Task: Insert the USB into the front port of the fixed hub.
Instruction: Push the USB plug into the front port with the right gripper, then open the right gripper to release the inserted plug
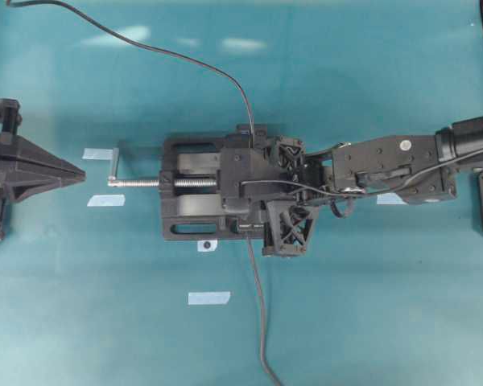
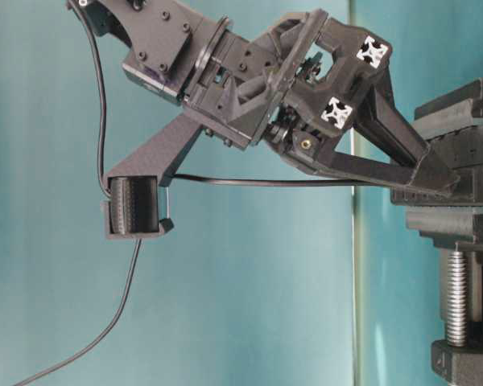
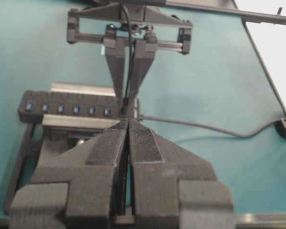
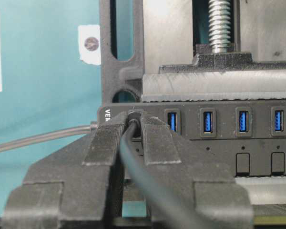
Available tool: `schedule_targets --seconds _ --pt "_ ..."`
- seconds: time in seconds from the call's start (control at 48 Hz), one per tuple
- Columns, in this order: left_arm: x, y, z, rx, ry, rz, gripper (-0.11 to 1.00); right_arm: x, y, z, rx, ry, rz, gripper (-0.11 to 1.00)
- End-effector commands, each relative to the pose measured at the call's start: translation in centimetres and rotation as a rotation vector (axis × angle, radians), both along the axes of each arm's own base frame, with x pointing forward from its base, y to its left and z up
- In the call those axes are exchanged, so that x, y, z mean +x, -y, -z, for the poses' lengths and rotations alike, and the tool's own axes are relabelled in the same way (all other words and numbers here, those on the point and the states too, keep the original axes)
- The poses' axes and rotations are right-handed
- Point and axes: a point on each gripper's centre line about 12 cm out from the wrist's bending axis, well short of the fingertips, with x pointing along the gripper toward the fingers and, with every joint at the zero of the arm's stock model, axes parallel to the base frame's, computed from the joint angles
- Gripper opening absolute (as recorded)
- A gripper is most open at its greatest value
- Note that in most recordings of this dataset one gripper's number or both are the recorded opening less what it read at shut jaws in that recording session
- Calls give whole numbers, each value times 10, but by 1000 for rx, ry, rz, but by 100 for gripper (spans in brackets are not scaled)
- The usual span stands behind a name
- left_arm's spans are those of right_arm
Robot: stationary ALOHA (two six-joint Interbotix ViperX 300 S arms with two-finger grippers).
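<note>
The right gripper is clamped on the USB, its fingers pinched close around the small plug with the cable trailing back between them toward six o'clock in the right wrist view. The plug sits at the end socket of the fixed hub, at nine o'clock of the row of blue ports; how deep it is seated cannot be told. The hub lies gripped in the vise, which likely keeps it from sliding under the push. The left gripper has its fingers together, holding nothing, parked well apart at nine o'clock above the tabletop overhead.
</note>
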Motion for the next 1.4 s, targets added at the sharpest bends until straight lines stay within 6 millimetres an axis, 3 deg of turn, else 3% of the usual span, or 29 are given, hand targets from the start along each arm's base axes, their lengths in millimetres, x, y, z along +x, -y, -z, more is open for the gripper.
schedule_targets --seconds 0.0,0.229,0.375,0.479,0.729,1.376 --pt "2 0 -4 1 11 2 0 -2 -2 -2 8 -11 6 8" --pt "2 0 -4 1 11 2 0 1 -2 -8 -2 12 -5 9" --pt "2 0 -4 1 11 2 0 4 -1 -15 -3 45 -5 14" --pt "2 0 -4 1 11 2 0 5 0 -19 -6 66 -5 25" --pt "1 0 -4 1 14 2 0 8 4 -38 -6 128 6 61" --pt "1 0 -6 -1 20 2 0 6 4 -41 -11 129 2 62"
